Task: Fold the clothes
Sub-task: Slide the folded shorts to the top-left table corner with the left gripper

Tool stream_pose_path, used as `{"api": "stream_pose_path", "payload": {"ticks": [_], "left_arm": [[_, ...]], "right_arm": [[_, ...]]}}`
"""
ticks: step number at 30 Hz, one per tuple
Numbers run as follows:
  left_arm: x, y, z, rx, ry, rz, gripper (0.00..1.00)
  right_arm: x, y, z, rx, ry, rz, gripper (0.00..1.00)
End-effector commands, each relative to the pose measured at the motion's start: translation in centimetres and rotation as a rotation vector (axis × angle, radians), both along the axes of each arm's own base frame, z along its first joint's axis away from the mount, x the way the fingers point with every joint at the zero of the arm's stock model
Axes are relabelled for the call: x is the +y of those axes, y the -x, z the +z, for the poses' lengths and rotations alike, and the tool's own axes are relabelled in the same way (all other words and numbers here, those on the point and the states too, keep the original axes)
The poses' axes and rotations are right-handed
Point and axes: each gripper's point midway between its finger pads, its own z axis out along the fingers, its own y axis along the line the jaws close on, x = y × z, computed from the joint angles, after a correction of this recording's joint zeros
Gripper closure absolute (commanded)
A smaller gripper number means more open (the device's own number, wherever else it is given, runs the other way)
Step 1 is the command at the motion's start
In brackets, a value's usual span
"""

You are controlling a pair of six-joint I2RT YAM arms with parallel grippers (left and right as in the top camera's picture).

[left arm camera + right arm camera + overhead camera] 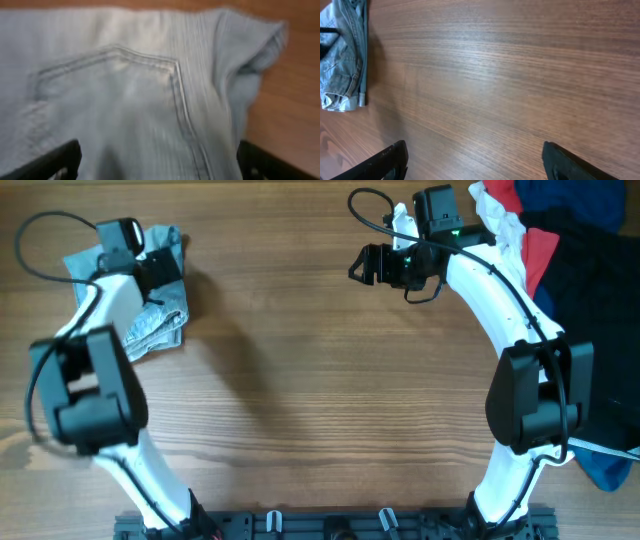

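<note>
Pale blue denim shorts (158,320) lie folded at the far left of the table. My left gripper (160,275) hovers right over them, open, with nothing between its fingers. In the left wrist view the stitched pocket of the shorts (130,100) fills the frame, and the left gripper's jaws (157,165) are spread wide above the cloth. My right gripper (362,264) is open and empty above bare wood at the far right-centre. In the right wrist view the jaws (475,162) are wide apart, and the shorts (345,60) show at the far left.
A pile of other clothes, white (505,225), red (540,252), navy (560,202) and black (590,290), sits at the right edge of the table. A blue garment (607,470) hangs at the lower right. The wooden table (320,400) lies between the arms.
</note>
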Motion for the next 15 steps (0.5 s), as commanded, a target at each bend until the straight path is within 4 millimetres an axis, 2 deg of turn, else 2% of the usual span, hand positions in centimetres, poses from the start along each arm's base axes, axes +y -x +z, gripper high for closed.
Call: {"api": "stream_pose_path", "payload": {"ticks": [1, 3, 6, 8, 11, 15], "left_arm": [[0.0, 2.7, 8.3, -0.083, 0.057, 0.106, 0.0], [-0.7, 4.9, 9.3, -0.038, 0.088, 0.121, 0.0], [-1.2, 8.1, 7.7, 0.103, 0.113, 0.13, 0.0], [-1.1, 9.4, 7.0, 0.16, 0.122, 0.142, 0.0], [0.5, 10.8, 6.5, 0.188, 0.15, 0.214, 0.0], [2.1, 11.5, 6.3, 0.173, 0.233, 0.26, 0.0]], "right_arm": [[0.0, 0.0, 0.6, -0.017, 0.01, 0.008, 0.13], [0.0, 0.2, 0.5, -0.008, 0.014, 0.013, 0.13], [0.1, 0.4, 0.4, -0.014, 0.023, 0.037, 0.13], [0.1, 0.6, 0.3, -0.008, 0.027, 0.044, 0.13], [0.2, 1.2, 0.1, 0.007, 0.036, 0.063, 0.12], [0.1, 1.7, -0.1, 0.018, 0.044, 0.078, 0.11]]}}
